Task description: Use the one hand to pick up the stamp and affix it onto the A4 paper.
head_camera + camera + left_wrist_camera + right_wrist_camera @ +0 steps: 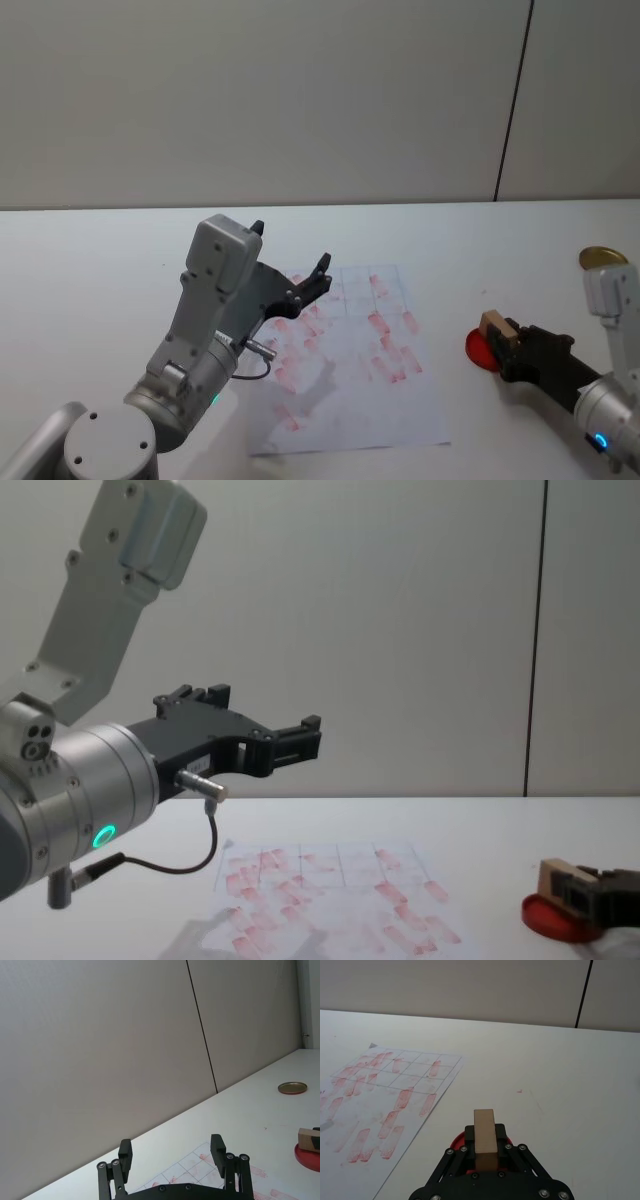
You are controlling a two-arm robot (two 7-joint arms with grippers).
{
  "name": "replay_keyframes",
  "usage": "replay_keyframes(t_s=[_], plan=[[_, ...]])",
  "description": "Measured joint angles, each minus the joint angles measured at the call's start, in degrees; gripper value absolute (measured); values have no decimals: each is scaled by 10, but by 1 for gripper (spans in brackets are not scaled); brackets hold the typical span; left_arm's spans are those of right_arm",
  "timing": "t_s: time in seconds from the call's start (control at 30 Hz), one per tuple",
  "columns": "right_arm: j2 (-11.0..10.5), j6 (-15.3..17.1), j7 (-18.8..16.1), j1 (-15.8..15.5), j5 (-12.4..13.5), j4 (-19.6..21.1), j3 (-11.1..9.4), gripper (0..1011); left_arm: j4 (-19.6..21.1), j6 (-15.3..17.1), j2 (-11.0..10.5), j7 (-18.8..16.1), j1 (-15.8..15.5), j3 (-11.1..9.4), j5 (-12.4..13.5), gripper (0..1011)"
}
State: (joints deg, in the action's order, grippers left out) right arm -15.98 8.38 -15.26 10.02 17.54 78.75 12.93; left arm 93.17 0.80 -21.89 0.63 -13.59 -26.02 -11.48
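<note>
The stamp sits pinched between the fingers of the right gripper, at the right side of the table. Our right hand is clamped on the block from both sides. In the right wrist view the block's long axis runs straight out along the gripper's reach, with one end protruding past the fingertips. Directly beneath it lies the red ink pad; we cannot tell whether the stamp's face touches the pad or hangs above it.

The A4 paper lies to our left of the stamp, well apart from the pad, with bare table between them. Its grid is already crowded with red marks, though the near edge looks emptier.

We judge that the coming move turns on this: the right arm must carry the block leftward across that gap, then press it down flat.

The left gripper hovers above the paper's far left part, fingers spread and holding nothing. It is nearer the sheet, so it could crowd the right arm's approach.
</note>
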Motion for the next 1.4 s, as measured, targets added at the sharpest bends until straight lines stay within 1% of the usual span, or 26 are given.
replay_keyframes(t_s=[0.3,0.63,0.93,1.27,1.4], plan=[[1,-15,-6,-1,-1,1,1,217,0,0,0,0,0,0,0,993],[3,-27,-33,-1,-5,15,8,217,0,0,0,0,0,0,0,993],[13,-30,-78,3,-15,28,23,217,0,0,0,0,0,0,0,993],[20,-28,-113,1,-36,36,43,217,0,0,0,0,0,0,0,993],[21,-28,-120,-2,-42,38,48,217,0,0,0,0,0,0,0,993]])
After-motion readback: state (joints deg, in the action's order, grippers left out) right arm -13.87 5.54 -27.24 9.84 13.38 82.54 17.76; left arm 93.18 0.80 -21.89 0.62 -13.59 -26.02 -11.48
